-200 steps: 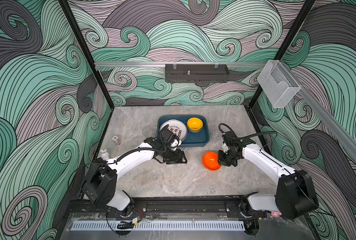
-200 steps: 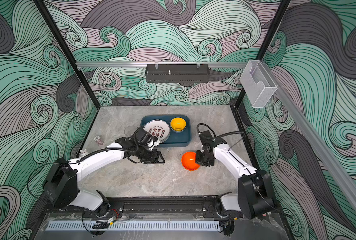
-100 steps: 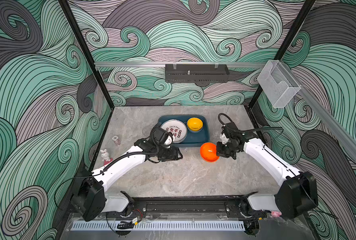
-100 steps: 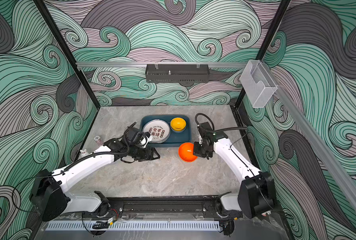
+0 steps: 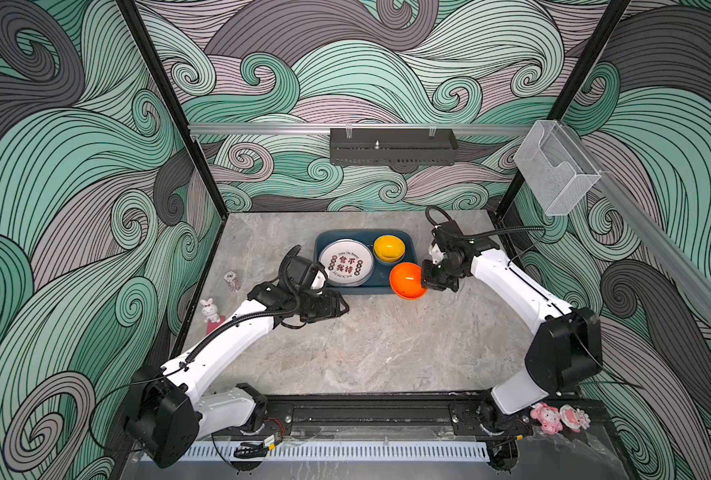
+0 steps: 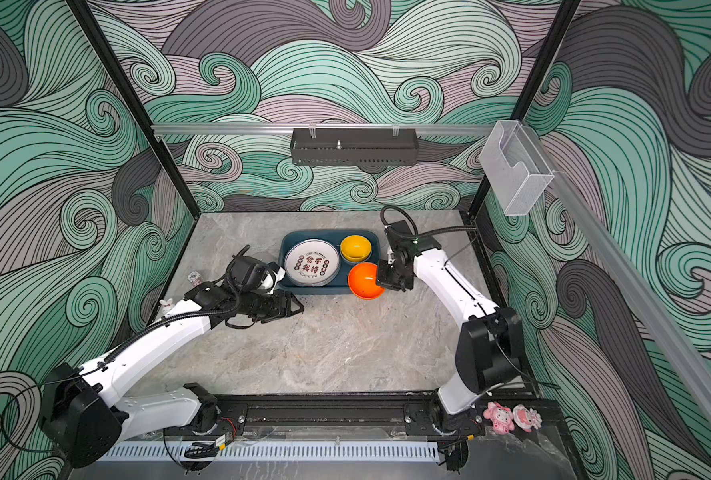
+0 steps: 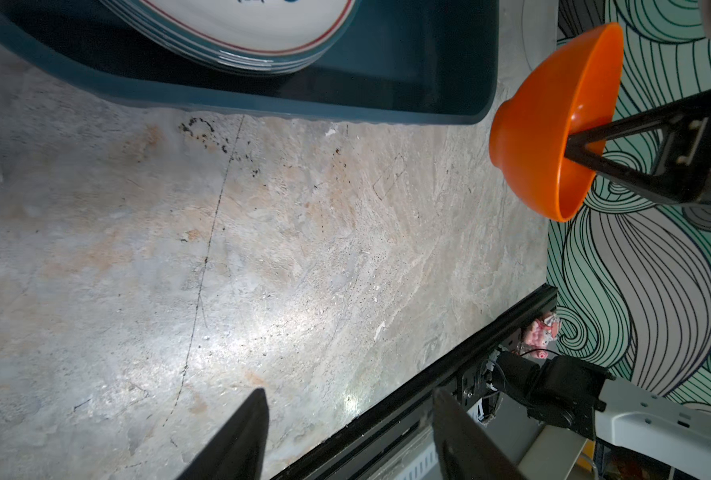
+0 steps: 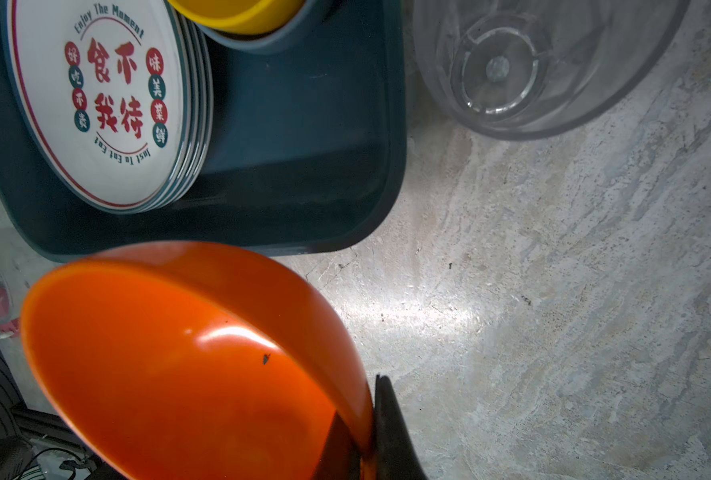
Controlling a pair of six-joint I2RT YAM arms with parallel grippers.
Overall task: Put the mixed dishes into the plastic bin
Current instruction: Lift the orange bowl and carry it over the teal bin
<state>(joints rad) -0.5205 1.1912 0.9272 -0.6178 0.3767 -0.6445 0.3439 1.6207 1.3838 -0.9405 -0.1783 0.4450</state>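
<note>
The dark teal plastic bin (image 5: pixel 362 289) (image 6: pixel 316 289) holds a stack of white plates (image 5: pixel 346 264) (image 8: pixel 100 104) printed with characters. Beside them a yellow bowl (image 5: pixel 389 248) (image 8: pixel 237 16) is nested in a blue bowl (image 8: pixel 262 41). My right gripper (image 5: pixel 426 282) (image 6: pixel 383 281) (image 8: pixel 370 399) is shut on the rim of an orange bowl (image 5: pixel 405 280) (image 7: pixel 553 120) (image 8: pixel 171 365). That bowl hangs tilted above the table at the bin's front right corner. A clear tumbler (image 8: pixel 532 62) stands beside the bin. My left gripper (image 5: pixel 341 305) (image 7: pixel 345 395) is open and empty over bare table in front of the bin.
A white rabbit figurine (image 5: pixel 210 309) and a small patterned cup (image 5: pixel 232 281) stand by the left wall. A black perforated tray (image 5: pixel 391 146) hangs on the back wall and a white wire-mesh box (image 5: pixel 555 166) on the right rail. Pink figures (image 5: pixel 553 417) sit on the front rail.
My right gripper has lifted the orange bowl off the table and carried it back to the bin's front right corner. My left arm has raised its gripper and shifted it slightly left.
</note>
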